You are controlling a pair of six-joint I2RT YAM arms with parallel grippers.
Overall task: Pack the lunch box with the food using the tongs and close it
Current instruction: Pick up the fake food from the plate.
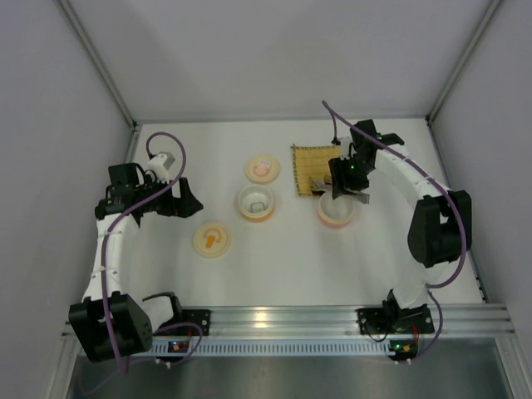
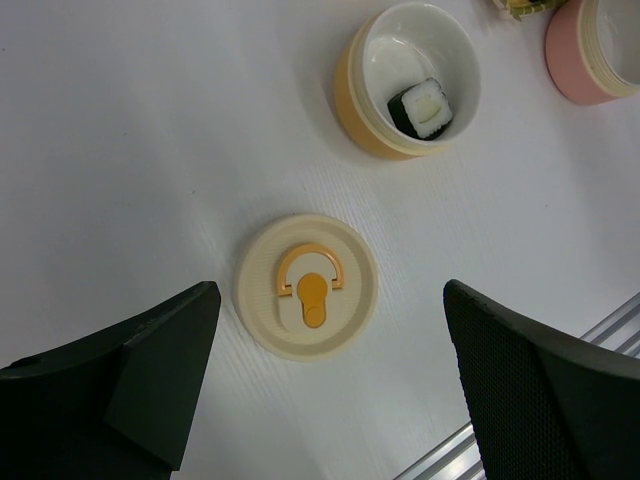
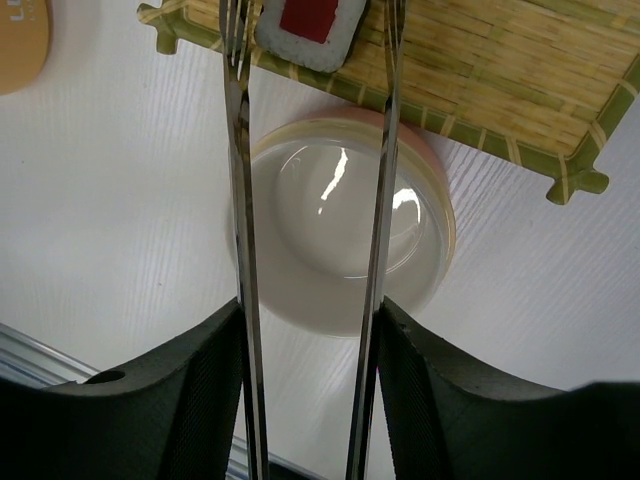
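My right gripper (image 3: pixel 310 312) is part open on the silvery tongs (image 3: pixel 241 200), holding their two arms between its fingers. The tong tips reach to the yellow mat (image 3: pixel 500 70) and stand on either side of a food piece with a red top (image 3: pixel 305 22). Under the tongs sits the pink lunch box bowl (image 3: pixel 345 245), with nothing in it. The orange bowl (image 2: pixel 408 80) holds a black-wrapped piece with a pale top (image 2: pixel 424 107). My left gripper (image 2: pixel 330 292) hangs open above the cream lid with an orange handle (image 2: pixel 307 299).
A cream lid with a pink handle (image 1: pixel 262 169) lies behind the orange bowl (image 1: pixel 256 202). The cream lid (image 1: pixel 211 239) with the orange handle lies in front of it, to the left. The metal rail (image 1: pixel 283 320) runs along the near table edge. White walls close in the back and both sides.
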